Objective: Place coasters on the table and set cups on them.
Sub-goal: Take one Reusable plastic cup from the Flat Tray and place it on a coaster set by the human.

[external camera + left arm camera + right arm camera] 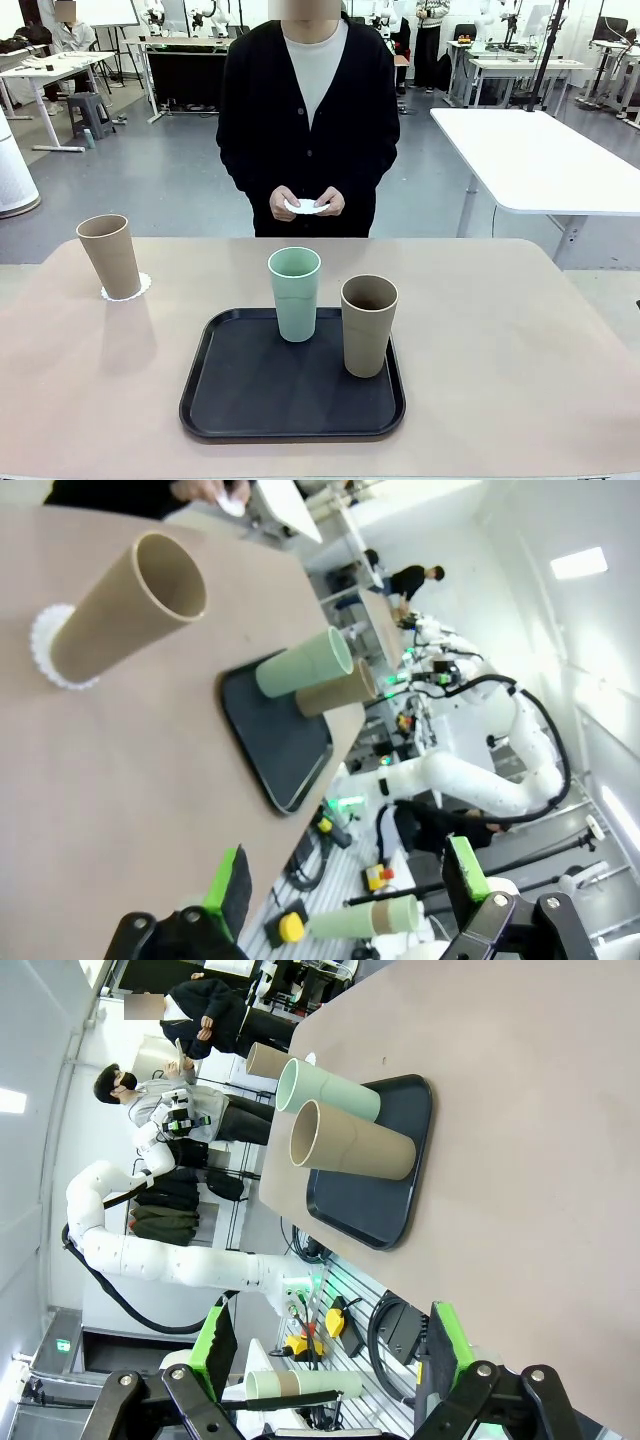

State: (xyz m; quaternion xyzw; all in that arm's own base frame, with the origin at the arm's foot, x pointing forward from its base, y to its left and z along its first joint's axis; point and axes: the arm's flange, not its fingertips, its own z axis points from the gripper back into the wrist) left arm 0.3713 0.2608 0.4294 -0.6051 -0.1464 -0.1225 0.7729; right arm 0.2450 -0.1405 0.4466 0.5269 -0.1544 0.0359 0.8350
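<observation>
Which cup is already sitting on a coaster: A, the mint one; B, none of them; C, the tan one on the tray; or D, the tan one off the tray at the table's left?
D: the tan cup at the left stands on a white coaster, while the mint cup and the other tan cup stand on the tray.

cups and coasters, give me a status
Left gripper and right gripper open, empty. One tan cup on a coaster, left side; mint cup and other tan cup on the tray. Person's hands hold a white disc. Nothing in the way.
</observation>
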